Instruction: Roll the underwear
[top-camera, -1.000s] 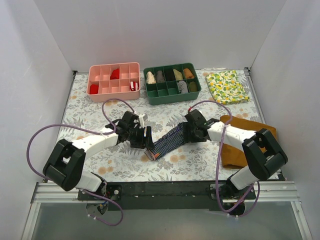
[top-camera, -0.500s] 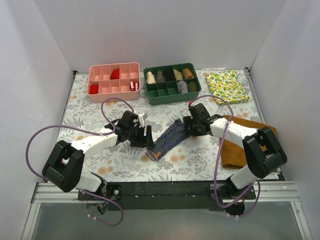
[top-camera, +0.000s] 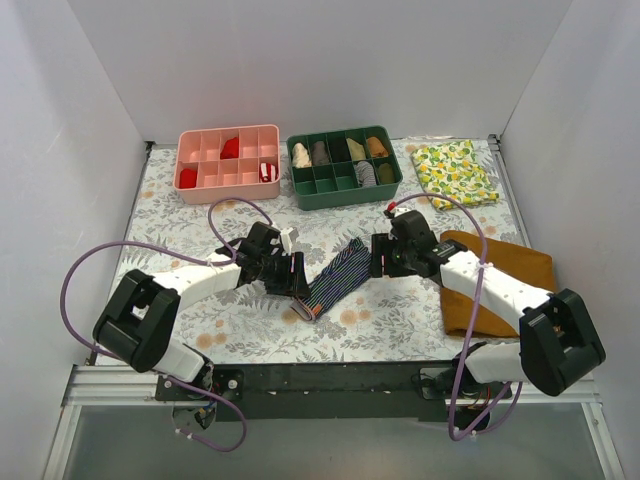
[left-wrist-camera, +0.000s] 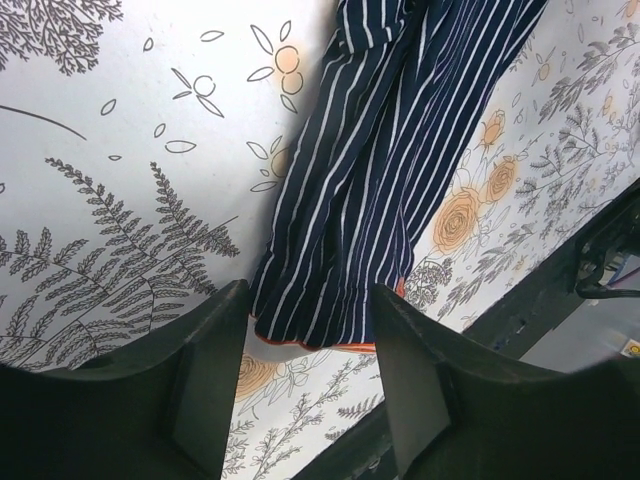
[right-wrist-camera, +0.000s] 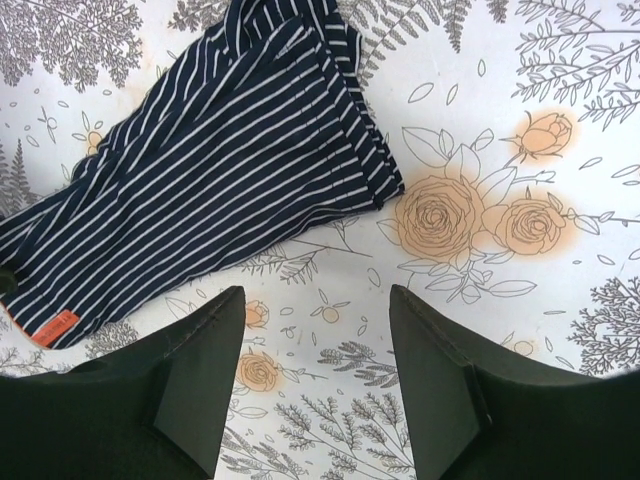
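Observation:
The underwear, navy with thin pale stripes, lies folded into a narrow strip running diagonally across the floral table middle. My left gripper is at the strip's near end. In the left wrist view its open jaws straddle that orange-trimmed end of the underwear, one finger on each side. My right gripper hovers just off the far end, open. In the right wrist view the underwear lies ahead and left of the right gripper, with only bare tablecloth between its fingers.
A pink tray and a green tray with rolled items stand at the back. A lemon-print cloth lies at the back right. A mustard-brown cloth lies under my right arm. White walls enclose three sides.
My right gripper has backed away from the underwear's far end, and its arm has swung outward. The left jaws have narrowed a little around the near end. The strip lies about as long and flat as before.

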